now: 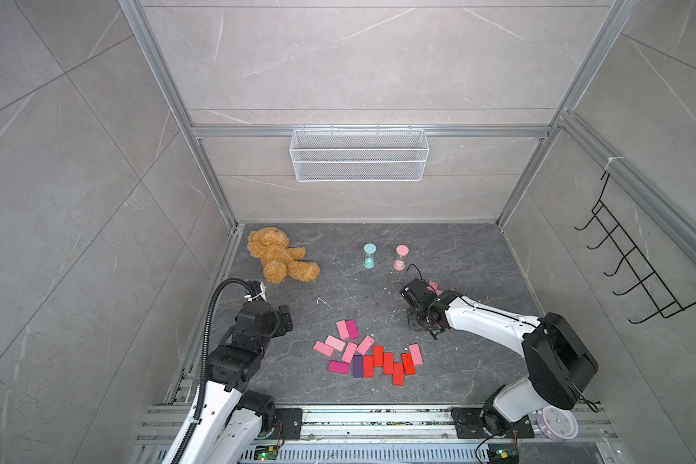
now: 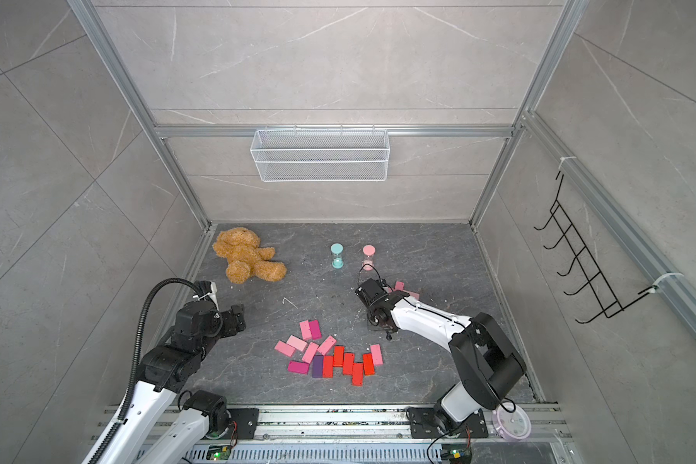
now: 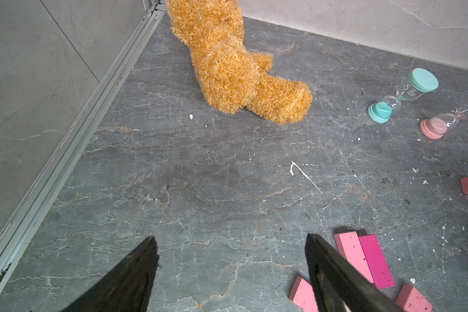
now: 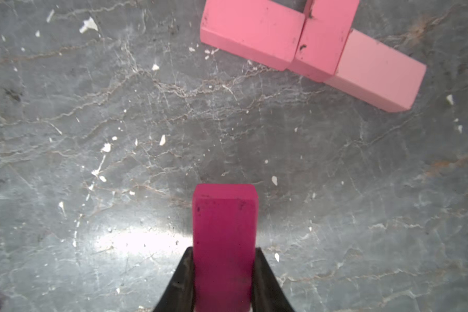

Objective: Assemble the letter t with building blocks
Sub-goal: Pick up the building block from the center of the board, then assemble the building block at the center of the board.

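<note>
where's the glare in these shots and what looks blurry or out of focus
right wrist view: a white glare patch on the tabletop beside the held magenta block, whose near end is soft; left wrist view: the fingers are smeared and out of focus, the teddy bear crisp; both top views: even light, no glare.

The bear (image 1: 280, 257) is lying far left on the floor (image 1: 338, 285), two timers (image 1: 369, 256) are standing right of it, most blocks (image 1: 377, 355) are lying nearer the front, and three blocks (image 4: 319, 40) are touching just behind the right arm (image 1: 487, 317)
</note>
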{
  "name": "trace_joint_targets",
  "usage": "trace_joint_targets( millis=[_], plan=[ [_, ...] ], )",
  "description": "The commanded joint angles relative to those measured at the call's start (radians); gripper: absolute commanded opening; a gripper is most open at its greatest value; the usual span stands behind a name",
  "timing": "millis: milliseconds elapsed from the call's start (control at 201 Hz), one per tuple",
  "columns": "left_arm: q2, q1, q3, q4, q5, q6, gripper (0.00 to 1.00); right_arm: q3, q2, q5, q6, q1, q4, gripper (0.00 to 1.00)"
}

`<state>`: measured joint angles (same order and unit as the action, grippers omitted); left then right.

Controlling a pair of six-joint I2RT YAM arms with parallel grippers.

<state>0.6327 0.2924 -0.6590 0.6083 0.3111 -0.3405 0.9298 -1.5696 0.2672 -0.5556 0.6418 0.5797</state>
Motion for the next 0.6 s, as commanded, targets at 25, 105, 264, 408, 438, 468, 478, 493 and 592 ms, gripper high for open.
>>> trace_joint_targets(
  millis=[25, 105, 264, 408, 438, 468, 478, 493, 592],
  plan=[
    [-0.008, 0.002, -0.025, -0.010, 0.000, -0.002, 0.88, 0.021, -0.011, -0.038, -0.027, -0.037, 0.000, 0.00],
    [-0.009, 0.003, -0.027, -0.010, -0.003, -0.001, 0.88, 0.046, -0.032, -0.042, -0.038, -0.066, 0.014, 0.00],
    [-0.011, 0.003, -0.028, -0.009, -0.006, -0.001, 0.88, 0.088, -0.082, -0.046, -0.041, -0.121, 0.039, 0.00],
    [-0.020, 0.003, -0.026, -0.010, -0.007, -0.003, 0.88, 0.105, -0.114, -0.051, -0.043, -0.162, 0.046, 0.00],
    [-0.022, 0.003, -0.027, -0.010, -0.006, -0.003, 0.88, 0.105, -0.118, -0.051, -0.044, -0.169, 0.045, 0.00],
    [-0.024, 0.002, -0.024, -0.010, -0.007, -0.003, 0.88, 0.106, -0.121, -0.051, -0.045, -0.175, 0.044, 0.00],
    [-0.024, 0.003, -0.024, -0.010, -0.007, -0.003, 0.88, 0.106, -0.121, -0.050, -0.046, -0.176, 0.043, 0.00],
    [-0.024, 0.002, -0.024, -0.010, -0.007, -0.003, 0.88, 0.107, -0.121, -0.051, -0.047, -0.178, 0.044, 0.00],
    [-0.021, 0.002, -0.026, -0.009, -0.007, -0.002, 0.88, 0.112, -0.130, -0.051, -0.050, -0.192, 0.042, 0.00]
  ],
)
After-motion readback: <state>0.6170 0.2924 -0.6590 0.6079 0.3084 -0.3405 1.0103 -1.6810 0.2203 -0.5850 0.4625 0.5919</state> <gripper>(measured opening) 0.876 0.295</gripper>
